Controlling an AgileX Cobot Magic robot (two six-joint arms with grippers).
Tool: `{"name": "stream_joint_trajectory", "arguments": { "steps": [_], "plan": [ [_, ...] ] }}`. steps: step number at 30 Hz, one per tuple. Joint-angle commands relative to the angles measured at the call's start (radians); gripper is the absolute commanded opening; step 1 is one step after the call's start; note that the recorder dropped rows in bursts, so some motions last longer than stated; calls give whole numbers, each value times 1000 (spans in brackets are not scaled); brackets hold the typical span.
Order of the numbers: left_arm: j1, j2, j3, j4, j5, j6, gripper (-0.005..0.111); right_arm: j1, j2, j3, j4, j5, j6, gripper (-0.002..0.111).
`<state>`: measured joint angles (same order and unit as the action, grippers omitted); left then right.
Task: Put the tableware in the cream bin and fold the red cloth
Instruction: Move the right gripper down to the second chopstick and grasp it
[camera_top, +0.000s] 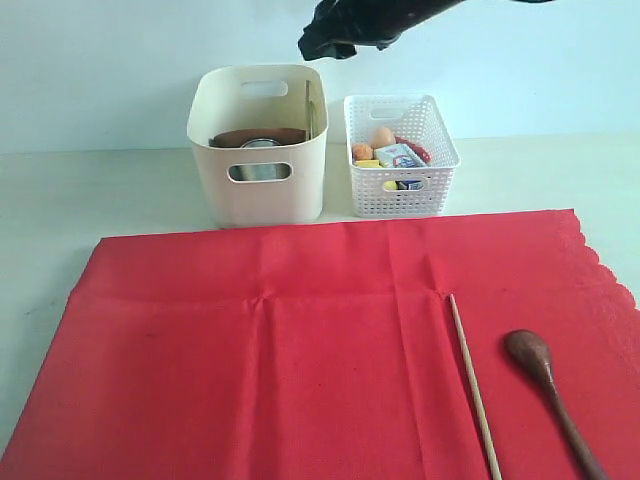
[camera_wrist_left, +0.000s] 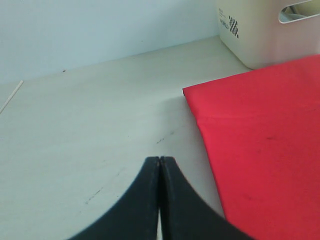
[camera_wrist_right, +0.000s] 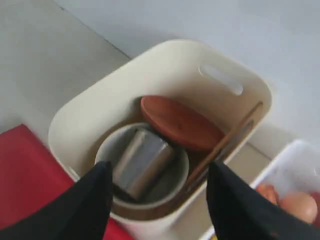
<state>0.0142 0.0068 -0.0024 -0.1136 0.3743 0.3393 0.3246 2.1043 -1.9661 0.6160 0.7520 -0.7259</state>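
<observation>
The red cloth (camera_top: 300, 350) lies spread flat on the table, with one wooden chopstick (camera_top: 474, 395) and the dark wooden spoon (camera_top: 552, 388) on its right part. The cream bin (camera_top: 258, 150) stands behind it. Inside the cream bin (camera_wrist_right: 95, 102) are the steel bowl (camera_wrist_right: 181, 172) with the steel cup (camera_wrist_right: 142, 159) lying in it, the brown plate (camera_wrist_right: 180, 122) and a chopstick (camera_wrist_right: 232, 142) leaning on the wall. My right gripper (camera_wrist_right: 159, 167) hangs open and empty above the bin, and shows as a dark shape (camera_top: 342, 32). My left gripper (camera_wrist_left: 160, 161) is shut and empty over bare table beside the cloth's corner (camera_wrist_left: 260, 150).
A white lattice basket (camera_top: 400, 155) with an egg (camera_top: 383, 136) and other food stands right of the bin. The cloth's scalloped edge (camera_top: 600, 265) is on the right. A thin pale stick (camera_wrist_left: 11, 95) lies on the table far from the left gripper.
</observation>
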Motion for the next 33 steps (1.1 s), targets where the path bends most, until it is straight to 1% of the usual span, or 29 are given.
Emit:
{"name": "stream_joint_trajectory", "arguments": {
  "steps": [1, 5, 7, 9, 12, 20, 25, 33],
  "plan": [
    [-4, -7, 2, -1, -3, -2, 0, -1, -71, -5, -262, 162, 327, 52],
    [-4, -7, 2, -1, -3, -2, 0, -1, -99, -5, -428, 296, 534, 51],
    [-4, -7, 2, -1, -3, -2, 0, -1, -110, 4, -458, 350, 571, 51],
    [-4, -7, 2, -1, -3, -2, 0, -1, -135, 44, -461, 360, 575, 51],
    [-4, -7, 2, -1, -3, -2, 0, -1, -184, 152, -461, 323, 598, 51],
    [-4, -7, 2, -1, -3, -2, 0, 2, -329, 492, -461, 150, 600, 51],
    [-4, -7, 2, -1, -3, -2, 0, 2, -378, 688, -455, 57, 600, 51],
    [-4, -7, 2, -1, -3, -2, 0, 2, -375, 903, -405, -97, 600, 51]
  ]
}}
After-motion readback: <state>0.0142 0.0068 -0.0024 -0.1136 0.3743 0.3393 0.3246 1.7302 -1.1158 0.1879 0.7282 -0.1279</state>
